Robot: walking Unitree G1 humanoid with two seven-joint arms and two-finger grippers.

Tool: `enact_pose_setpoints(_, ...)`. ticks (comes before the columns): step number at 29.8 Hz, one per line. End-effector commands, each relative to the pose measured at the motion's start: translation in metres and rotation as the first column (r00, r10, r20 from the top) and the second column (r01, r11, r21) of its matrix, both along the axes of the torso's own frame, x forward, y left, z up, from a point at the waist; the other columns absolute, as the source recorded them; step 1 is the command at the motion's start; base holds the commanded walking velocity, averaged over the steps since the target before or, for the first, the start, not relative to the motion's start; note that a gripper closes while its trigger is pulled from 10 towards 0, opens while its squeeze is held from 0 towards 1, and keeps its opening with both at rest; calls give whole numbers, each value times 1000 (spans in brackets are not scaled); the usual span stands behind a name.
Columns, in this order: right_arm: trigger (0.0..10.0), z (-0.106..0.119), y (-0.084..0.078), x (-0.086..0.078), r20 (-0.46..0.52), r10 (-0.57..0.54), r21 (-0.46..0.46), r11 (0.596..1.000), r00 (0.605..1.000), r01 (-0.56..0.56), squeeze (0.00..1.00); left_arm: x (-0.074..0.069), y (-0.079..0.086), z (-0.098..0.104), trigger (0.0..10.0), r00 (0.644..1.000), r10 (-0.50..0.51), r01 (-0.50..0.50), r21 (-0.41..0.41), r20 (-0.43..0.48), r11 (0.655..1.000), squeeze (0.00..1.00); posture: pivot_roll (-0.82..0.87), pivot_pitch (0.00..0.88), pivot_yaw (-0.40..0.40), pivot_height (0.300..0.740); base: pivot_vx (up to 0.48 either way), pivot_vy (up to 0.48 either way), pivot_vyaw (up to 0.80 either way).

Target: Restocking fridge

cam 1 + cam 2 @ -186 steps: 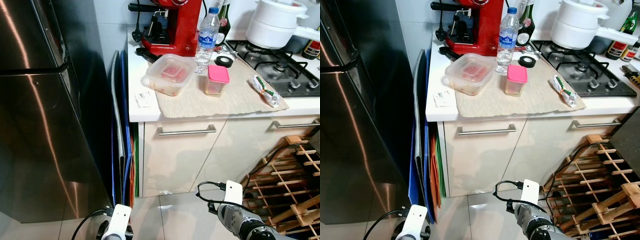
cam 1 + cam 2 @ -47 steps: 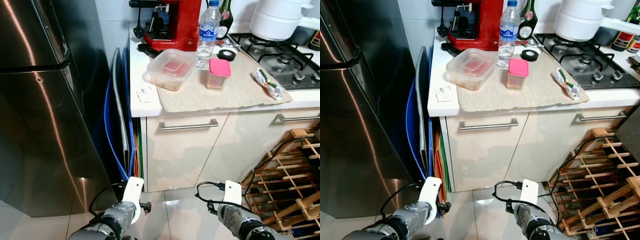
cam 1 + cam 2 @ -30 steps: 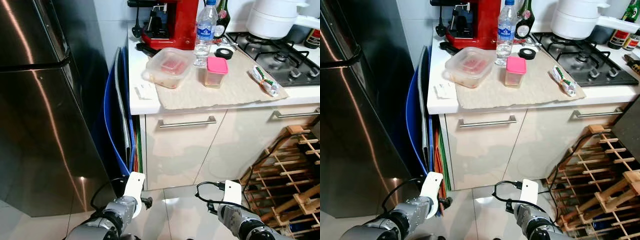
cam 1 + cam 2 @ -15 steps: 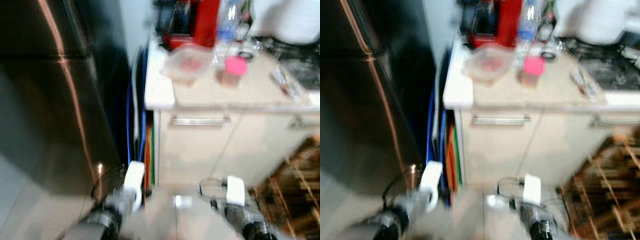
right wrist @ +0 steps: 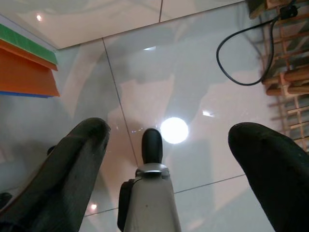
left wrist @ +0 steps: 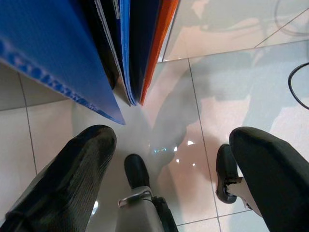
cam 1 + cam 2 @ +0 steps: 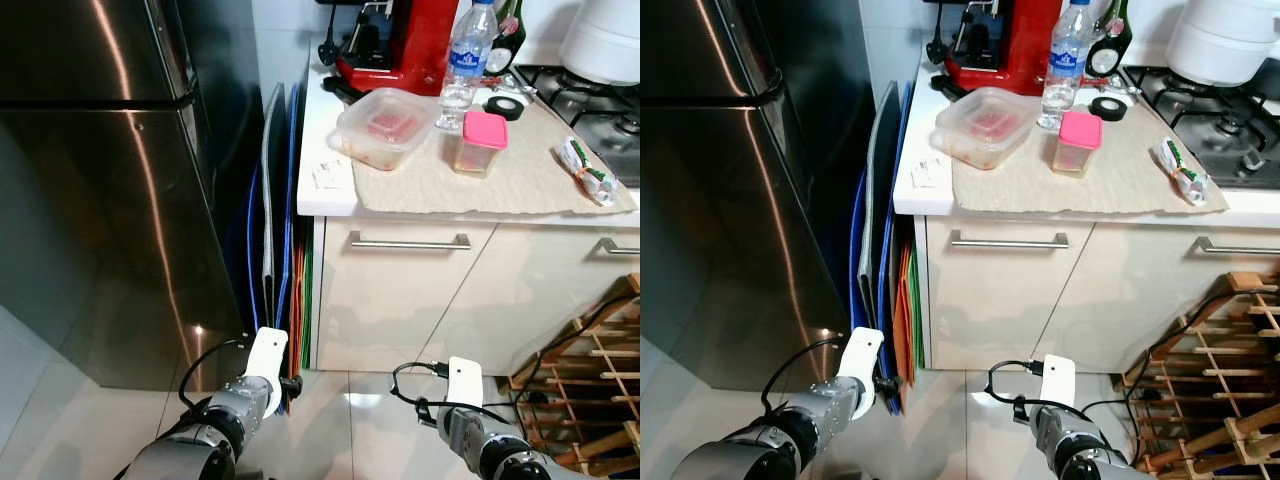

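While both arms hang low over the pale glossy tiled floor at the bottom of the frame, the tall stainless-steel fridge fills the left side of the eye views with its doors closed. Right of it, in the upper centre, a white counter carries a beige cloth mat. On the mat sit a clear lidded plastic tub with reddish food, a small clear container with a pink lid just right of it, and a wrapped packet with a green and red label near the right edge. Behind the tub and container stand a clear plastic water bottle with a blue label and a red coffee machine. A small white paper slip lies on the bare counter left of the mat.

Between fridge and cream cabinet, flat blue, orange and green boards stand on edge. A wooden wine rack occupies the lower right.

At lower left, the left pincer has its two black fingers spread wide apart, empty, above the tiles near the boards' lower ends. At lower centre-right, the right pincer is likewise spread wide and empty over the floor, a black cable looping nearby.
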State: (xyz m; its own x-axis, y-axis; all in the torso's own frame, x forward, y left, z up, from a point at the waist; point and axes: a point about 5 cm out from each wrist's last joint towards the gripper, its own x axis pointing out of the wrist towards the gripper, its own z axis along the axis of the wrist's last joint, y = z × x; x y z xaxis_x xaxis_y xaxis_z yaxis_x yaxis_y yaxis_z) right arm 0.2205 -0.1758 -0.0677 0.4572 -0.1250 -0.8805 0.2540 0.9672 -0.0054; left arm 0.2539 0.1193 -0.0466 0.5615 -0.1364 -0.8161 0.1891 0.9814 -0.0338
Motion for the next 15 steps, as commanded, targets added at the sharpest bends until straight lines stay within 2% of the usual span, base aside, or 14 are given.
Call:
enact_pose_setpoints(1, 10000, 1, -2, 1, 3, 10, -10, 1000, 1000, -10, 0, 8, 1, 6, 10000, 1000, -2, 2, 1, 31, 1000, 0, 76, 0, -19, 740, 0, 0, 0)
enact_pose_setpoints(6, 10000, 0, -3, 0, -2, 13, -15, 1000, 1000, -13, 0, 8, 2, 6, 10000, 999, -18, 17, 24, 33, 1000, 0, 71, 0, -24, 740, 0, 0, 0)
enact_pose_setpoints(9, 10000, 0, -2, 0, -1, 29, -13, 999, 1000, -29, 0, 12, 5, 9, 10000, 994, -88, 81, 92, 68, 992, 0, 68, 0, -30, 740, 0, 0, 0)
enact_pose_setpoints(11, 10000, 0, -2, 0, 3, 48, -6, 999, 999, -48, 0, 15, 5, 11, 10000, 991, -98, 91, 86, 86, 992, 0, 66, 0, -30, 740, 0, 0, 0)
enact_pose_setpoints(14, 10000, 0, -1, 0, 10, 102, -9, 995, 995, -102, 0, 21, 4, 17, 10000, 988, -87, 85, 17, 127, 996, 0, 57, 0, -25, 740, 0, 0, 0)
enact_pose_setpoints(15, 10000, 0, -1, 0, 10, 102, -9, 995, 995, -102, 0, 21, 4, 17, 10000, 988, -87, 85, 17, 127, 996, 0, 57, 0, -25, 740, 0, 0, 0)
